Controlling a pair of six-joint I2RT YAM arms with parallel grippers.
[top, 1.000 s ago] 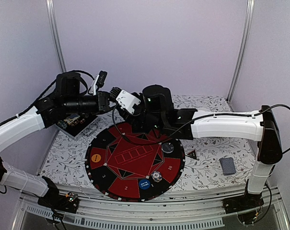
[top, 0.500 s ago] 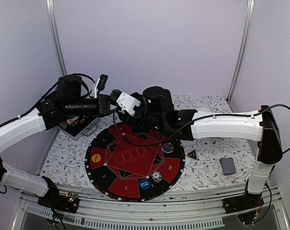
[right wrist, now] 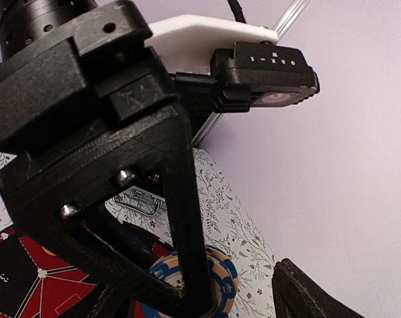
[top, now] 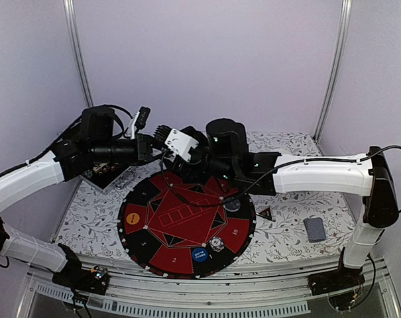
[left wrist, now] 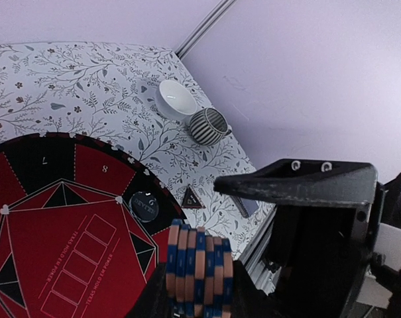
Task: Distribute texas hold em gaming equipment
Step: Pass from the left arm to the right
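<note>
Pinching round, stripe-edged orange-blue chips (left wrist: 199, 268) is the left gripper (top: 149, 147).

Seen from the left wrist, the mat (left wrist: 87, 172) bears white "TEXAS HOLD'EM POKER" along its row of card outlines, left of the left gripper (left wrist: 199, 291). Rim segments further up-left of it read "7" and "8". Just above the chips (left wrist: 199, 258) in its grip is a figure that could be 6 or 9.

From above, "10" and "2" stand on mat segments well below that gripper, toward the bases. Lettering on the blue button (top: 200, 254) and orange button (top: 134, 216) is too small to read.

The camera (right wrist: 266, 76) above that gripper carries small upside-down letters, apparently "OAK-1".
</note>
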